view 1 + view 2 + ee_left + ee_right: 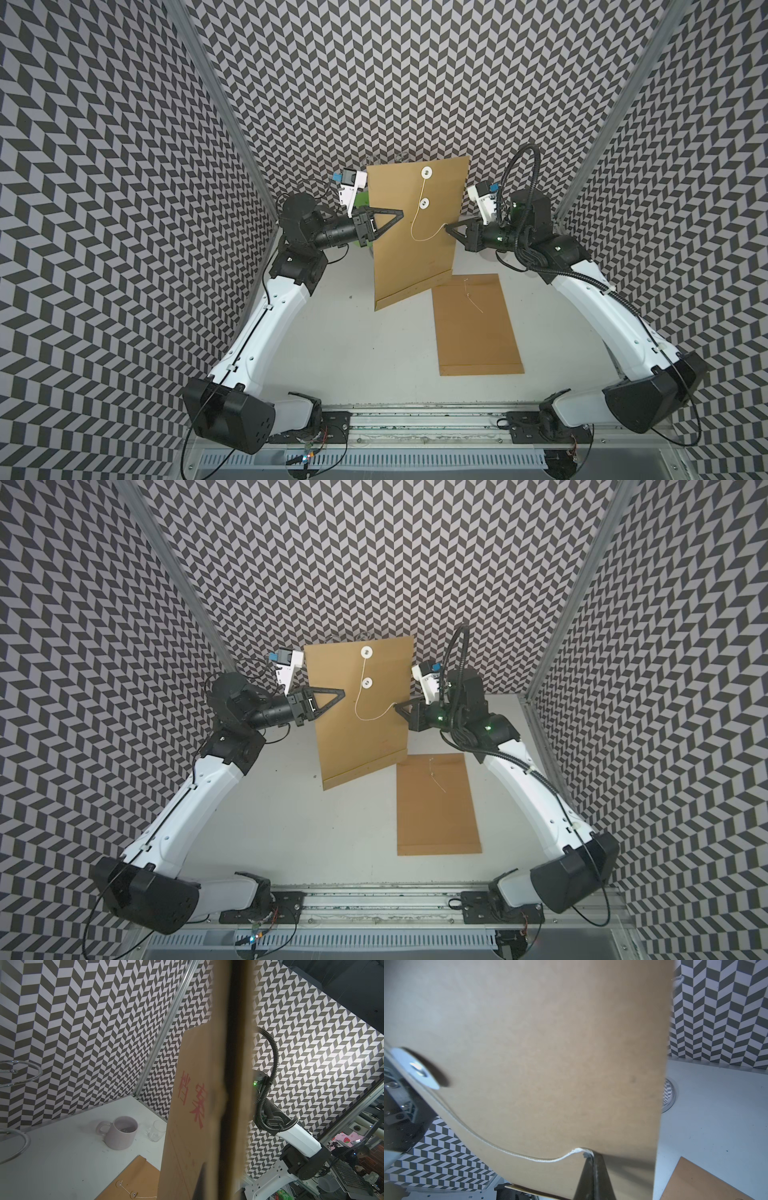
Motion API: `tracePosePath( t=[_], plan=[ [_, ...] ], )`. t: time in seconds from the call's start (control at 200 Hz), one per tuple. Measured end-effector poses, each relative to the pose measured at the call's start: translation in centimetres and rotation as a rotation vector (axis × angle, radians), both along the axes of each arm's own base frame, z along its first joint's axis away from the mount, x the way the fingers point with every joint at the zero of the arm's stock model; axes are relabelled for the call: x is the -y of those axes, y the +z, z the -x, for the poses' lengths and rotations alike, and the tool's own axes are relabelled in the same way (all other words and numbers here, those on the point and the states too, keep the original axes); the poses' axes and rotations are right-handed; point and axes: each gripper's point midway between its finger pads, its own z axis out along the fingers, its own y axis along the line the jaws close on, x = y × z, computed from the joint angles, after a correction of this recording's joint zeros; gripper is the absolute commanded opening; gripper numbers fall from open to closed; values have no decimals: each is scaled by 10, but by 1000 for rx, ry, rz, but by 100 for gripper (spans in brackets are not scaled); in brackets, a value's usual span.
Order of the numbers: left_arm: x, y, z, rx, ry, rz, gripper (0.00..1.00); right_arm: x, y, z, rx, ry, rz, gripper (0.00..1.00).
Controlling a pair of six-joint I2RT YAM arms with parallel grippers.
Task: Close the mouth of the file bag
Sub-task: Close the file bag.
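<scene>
A brown paper file bag [415, 257] [357, 737] hangs raised over the table, with its mouth end up. My left gripper [401, 214] [343, 692] is shut on the bag's left edge. Two white discs [426, 171] [424, 203] sit on its face, and a thin white string [419, 239] loops down from them. My right gripper [446, 227] [589, 1155] is shut on the string's [529, 1156] free end, close against the bag [550, 1053]. The left wrist view shows the bag's other side [187, 1126], printed with red characters.
A second file bag [478, 328] [133, 1184] lies flat on the table at the front right. A pale mug [122, 1132] and a clear glass [155, 1131] stand at the back right. Metal rings [20, 1072] stand near the back left. Patterned walls close in three sides.
</scene>
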Motion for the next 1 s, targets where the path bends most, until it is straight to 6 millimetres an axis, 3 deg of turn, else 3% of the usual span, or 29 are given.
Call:
tracePosePath(
  t=[0.711,1.002],
  plan=[
    [1,2,4,6,-12,0,0,48,11,-29,11,-175,12,0],
    [2,1,6,6,-21,-1,0,53,26,-31,39,-197,1,0]
  ],
)
